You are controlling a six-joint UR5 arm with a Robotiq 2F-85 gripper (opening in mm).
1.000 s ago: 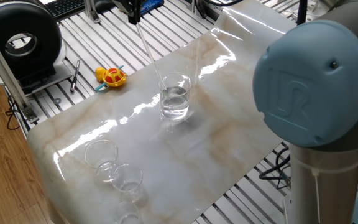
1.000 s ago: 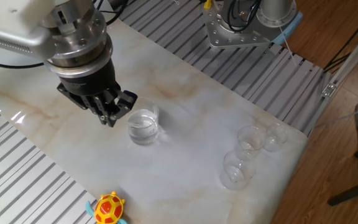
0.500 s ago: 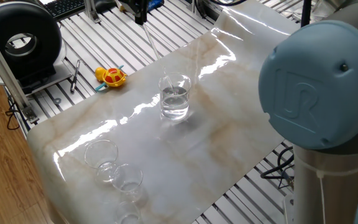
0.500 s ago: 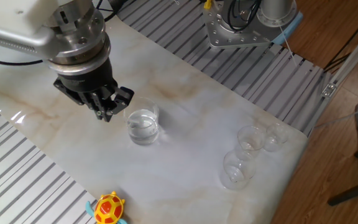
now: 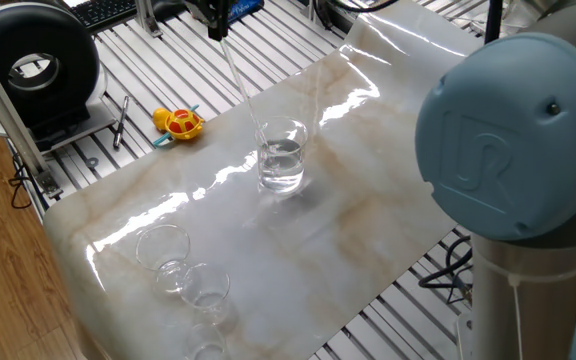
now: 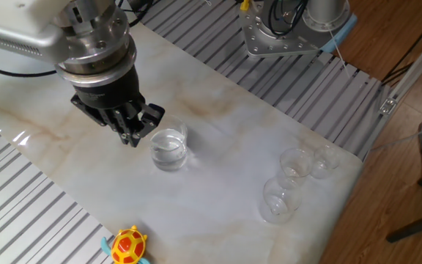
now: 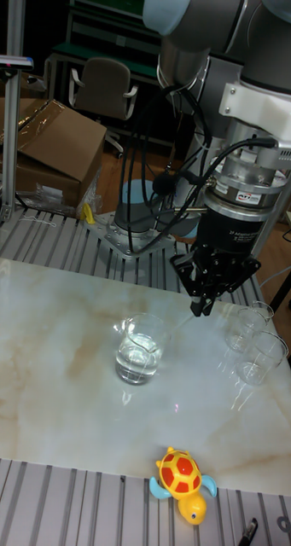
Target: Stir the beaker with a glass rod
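Observation:
The beaker [image 5: 281,155] stands upright near the middle of the marble-patterned tabletop, partly filled with clear liquid. The glass rod [image 5: 240,85] slants down from my gripper [image 5: 216,22] into the beaker, with its lower end under the rim. From the opposite side, the gripper [image 6: 132,137] hangs just left of the beaker [image 6: 169,149], shut on the rod's top end; the rod itself hardly shows there. In the tall view the gripper [image 7: 198,309] is up and to the right of the beaker [image 7: 140,348].
A cluster of small clear cups [image 5: 183,270] sits near a table corner. A yellow and red toy turtle [image 5: 178,122] lies on the slatted frame beside the tabletop. The arm's blue joint cap [image 5: 508,130] blocks the right foreground. A black ring-shaped device [image 5: 33,65] stands far left.
The gripper with the rod's top shifted a little sideways half a second ago and has come back near where it was a second ago. The beaker has stayed in place.

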